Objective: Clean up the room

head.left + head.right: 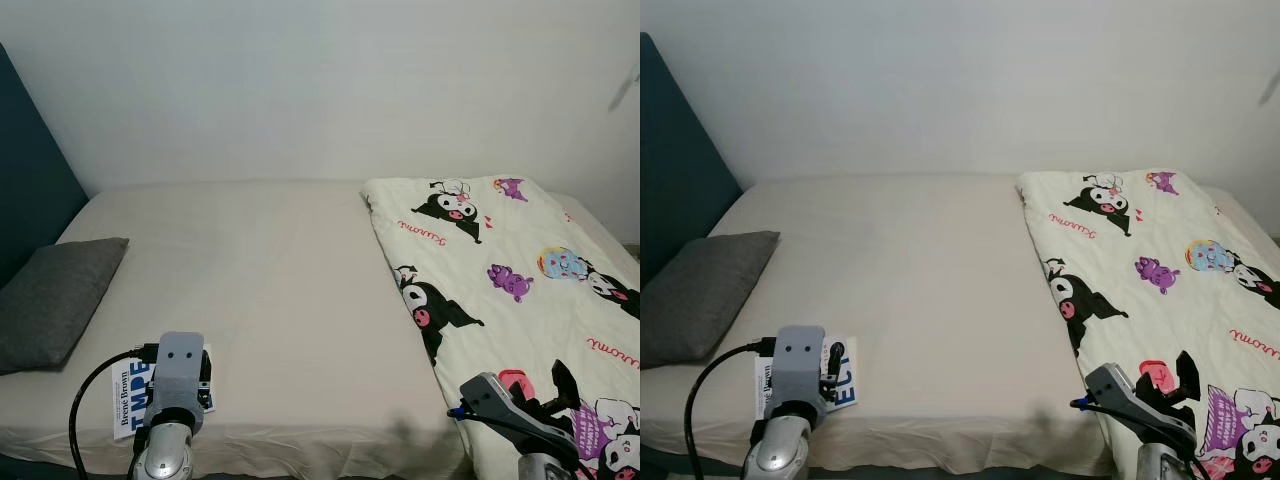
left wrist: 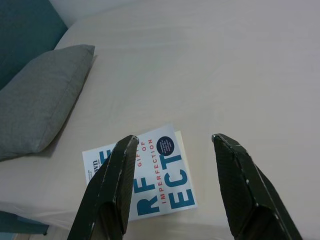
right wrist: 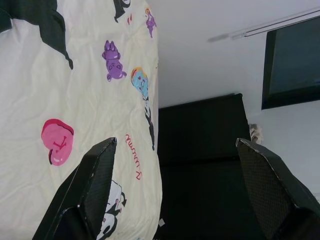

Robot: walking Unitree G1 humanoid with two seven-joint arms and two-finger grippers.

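Left tool [image 2: 172, 145] gapes empty above the book [image 2: 150, 175] on the bed [image 1: 280, 280]; right tool [image 3: 180, 150] open over the blanket [image 1: 520, 280]. Cleanup barely begun.

We see a bed [image 1: 270, 290] in a beige sheet; on it lie a grey pillow [image 1: 50, 300], a white book [image 2: 142, 175] near its front edge, and a cartoon-printed blanket [image 1: 500, 300].
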